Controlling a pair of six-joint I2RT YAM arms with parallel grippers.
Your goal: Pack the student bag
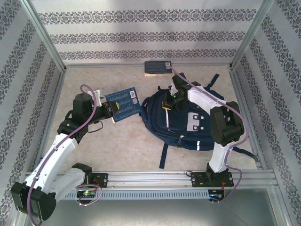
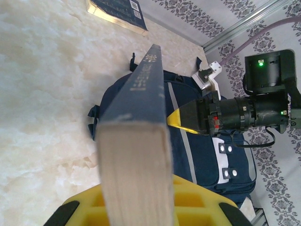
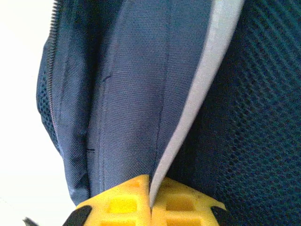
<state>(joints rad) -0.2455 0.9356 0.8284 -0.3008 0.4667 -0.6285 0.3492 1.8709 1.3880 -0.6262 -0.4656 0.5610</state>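
Note:
The student bag (image 1: 188,123), a navy backpack with white stripes, lies right of the table's middle. My right gripper (image 1: 168,101) is at its upper left edge. In the right wrist view its yellow fingers (image 3: 122,202) are shut (image 3: 151,195) on a grey-trimmed fabric edge (image 3: 197,103) of the bag, with dark mesh to the right. My left gripper (image 1: 113,109) hovers left of the bag, shut on a blue book (image 1: 123,104). The left wrist view looks along the book's pale page edge (image 2: 136,155) toward the bag (image 2: 197,150) and the right gripper (image 2: 181,117).
A second blue book (image 1: 157,68) lies against the back wall, also seen in the left wrist view (image 2: 117,12). Patterned walls and metal rails (image 1: 249,122) close in the table. The bag's straps (image 1: 162,157) trail toward the near edge. Bare tabletop (image 1: 127,141) lies between the arms.

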